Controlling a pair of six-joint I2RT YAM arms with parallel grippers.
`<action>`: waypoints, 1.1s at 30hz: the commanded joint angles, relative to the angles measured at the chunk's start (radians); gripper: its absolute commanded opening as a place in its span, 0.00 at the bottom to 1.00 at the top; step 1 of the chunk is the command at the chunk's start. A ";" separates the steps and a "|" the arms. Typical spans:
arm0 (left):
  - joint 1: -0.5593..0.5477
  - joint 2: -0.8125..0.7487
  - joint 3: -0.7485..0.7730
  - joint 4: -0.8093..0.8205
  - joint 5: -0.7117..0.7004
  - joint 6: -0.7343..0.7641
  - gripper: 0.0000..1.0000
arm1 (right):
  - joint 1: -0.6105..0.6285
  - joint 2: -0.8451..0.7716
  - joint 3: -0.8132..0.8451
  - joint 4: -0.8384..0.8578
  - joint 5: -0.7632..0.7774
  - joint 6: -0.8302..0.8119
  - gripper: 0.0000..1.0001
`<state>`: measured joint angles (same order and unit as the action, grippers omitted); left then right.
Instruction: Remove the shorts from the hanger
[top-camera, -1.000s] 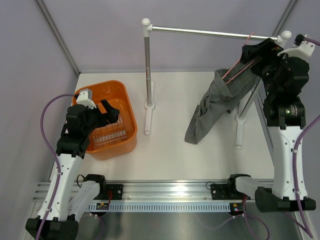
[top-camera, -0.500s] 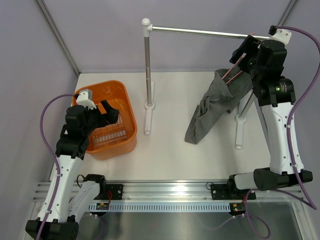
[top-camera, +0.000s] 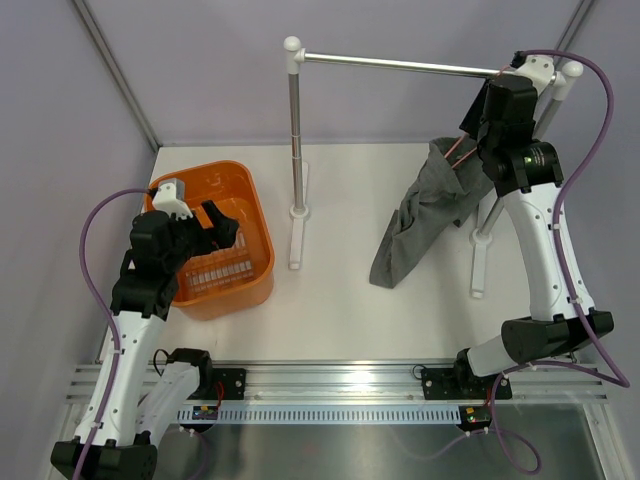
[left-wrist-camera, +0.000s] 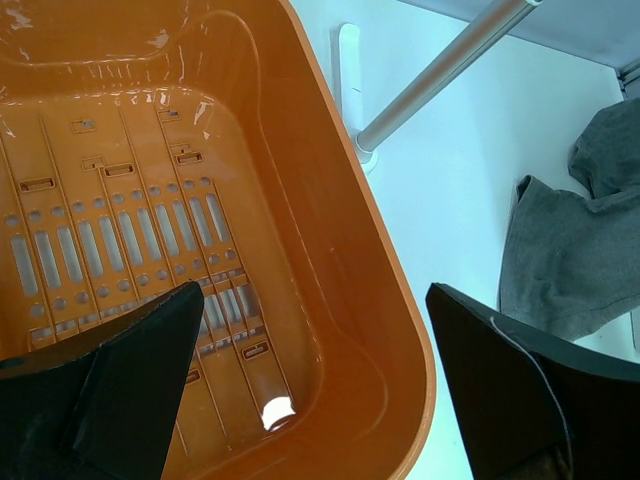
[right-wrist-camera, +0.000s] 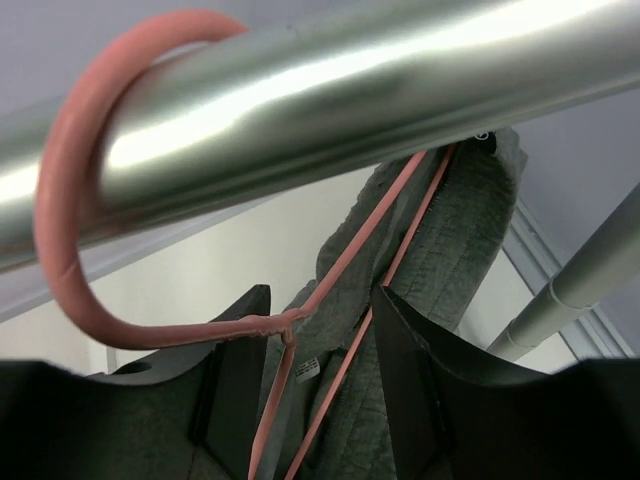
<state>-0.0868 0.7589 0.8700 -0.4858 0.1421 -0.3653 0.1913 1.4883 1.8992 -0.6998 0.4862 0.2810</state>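
Between lilac walls (top-camera: 200, 80), shorts (top-camera: 430, 215) hang over white table (top-camera: 340, 300); left gripper (left-wrist-camera: 315, 300) released, right gripper (right-wrist-camera: 318, 300) closing.

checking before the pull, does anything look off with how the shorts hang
Yes: the dark grey cloth shorts hang bunched and slanted off the thin pink wire hanger hooked on the silver metal rail; their lower end seems to rest on the white table.
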 joint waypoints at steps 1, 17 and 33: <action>0.002 -0.012 0.038 0.012 0.025 0.014 0.99 | 0.017 0.007 0.028 0.068 0.107 -0.051 0.50; 0.002 -0.024 0.021 0.010 -0.015 0.000 0.99 | 0.043 0.044 0.014 0.145 0.225 -0.178 0.13; 0.002 -0.012 0.026 0.006 -0.003 0.005 0.99 | 0.045 0.089 -0.028 0.286 0.264 -0.336 0.33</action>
<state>-0.0868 0.7479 0.8700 -0.5037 0.1383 -0.3660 0.2287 1.5631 1.8805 -0.4984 0.7185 0.0071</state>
